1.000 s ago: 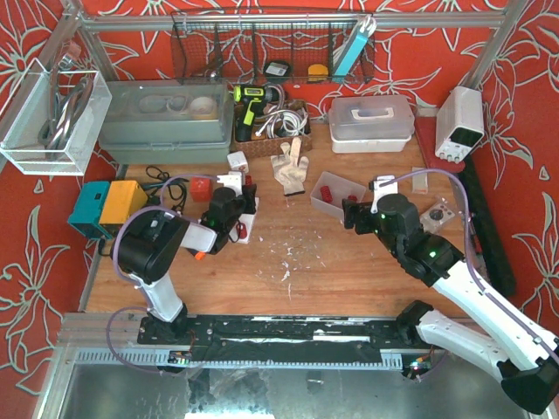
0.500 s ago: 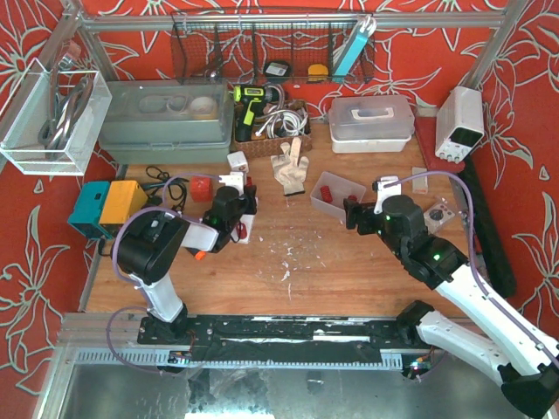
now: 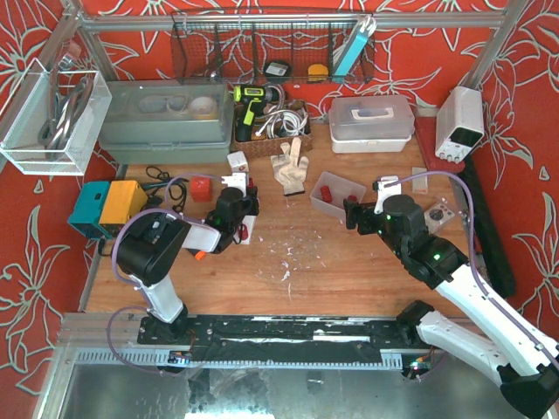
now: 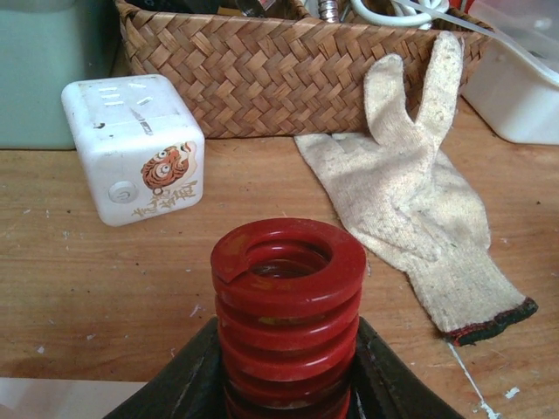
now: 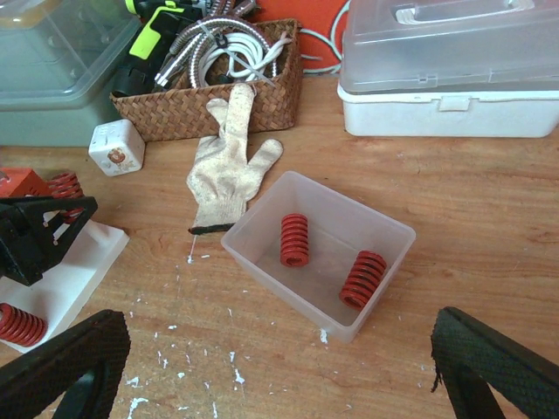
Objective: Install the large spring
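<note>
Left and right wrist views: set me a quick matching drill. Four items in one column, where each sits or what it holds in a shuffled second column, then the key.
Items
1. large red coil spring
2. beige fabric glove
3. clear plastic tub
4. woven wicker basket

Places
A. holds two red coil springs
B. lies flat on the wooden table
C. clamped in the left gripper
D. holds coiled cables and a green-and-black power tool

Pairs: 1-C, 2-B, 3-A, 4-D

No readable text, script on white cube (image 4: pixel 133 148) too blurred
</note>
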